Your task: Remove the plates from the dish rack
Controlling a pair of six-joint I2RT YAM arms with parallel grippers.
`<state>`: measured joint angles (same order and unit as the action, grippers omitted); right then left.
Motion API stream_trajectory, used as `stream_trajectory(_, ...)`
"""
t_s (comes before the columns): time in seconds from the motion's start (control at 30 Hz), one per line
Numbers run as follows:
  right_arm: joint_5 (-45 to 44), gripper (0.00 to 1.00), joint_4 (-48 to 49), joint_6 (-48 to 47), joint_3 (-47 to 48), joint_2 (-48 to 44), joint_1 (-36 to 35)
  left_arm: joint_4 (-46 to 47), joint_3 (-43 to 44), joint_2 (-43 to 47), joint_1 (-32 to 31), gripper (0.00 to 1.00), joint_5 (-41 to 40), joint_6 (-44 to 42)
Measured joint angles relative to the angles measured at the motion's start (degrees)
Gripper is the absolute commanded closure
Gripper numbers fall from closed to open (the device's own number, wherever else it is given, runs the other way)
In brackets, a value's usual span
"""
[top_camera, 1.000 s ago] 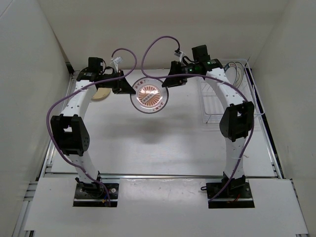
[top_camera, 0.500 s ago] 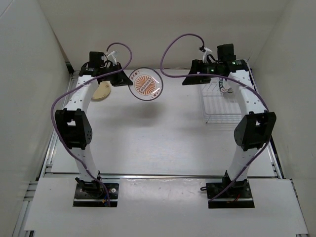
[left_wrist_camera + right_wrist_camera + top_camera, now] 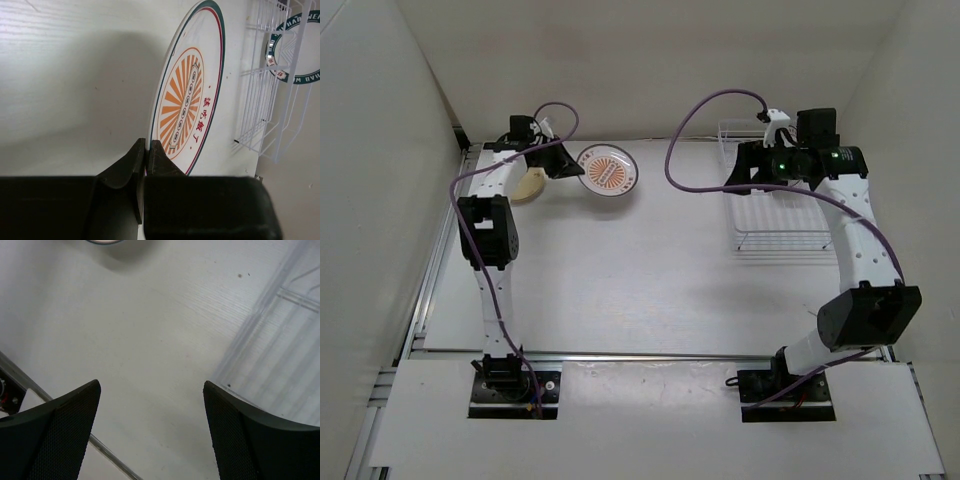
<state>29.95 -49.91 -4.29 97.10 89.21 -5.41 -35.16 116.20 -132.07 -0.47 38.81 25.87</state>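
The left arm has carried the orange-rayed plate (image 3: 606, 172) left towards the table's (image 3: 640, 290) far-left corner. The left gripper (image 3: 146, 150) is pinched tight on the plate's rim and holds it tilted, face up. The right gripper (image 3: 151, 387) has swung back to the left edge of the one dish rack (image 3: 775, 225), with its jaws wide and empty. There are three plates: the held one, a cream-tan plate (image 3: 528, 187) lying near that corner, and a dark-ringed plate (image 3: 299, 50) in the rack.

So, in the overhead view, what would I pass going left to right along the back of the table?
cream plate → left claw, pinching the next plate's edge → orange plate → rack
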Motion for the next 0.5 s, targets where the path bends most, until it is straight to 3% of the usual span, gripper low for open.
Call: stream_trajectory(0.5,-6.7,0.12,-4.3,-5.0,-4.3,-3.5,0.5,3.3,4.6,-12.6,-2.8,0.9,2.0,2.9)
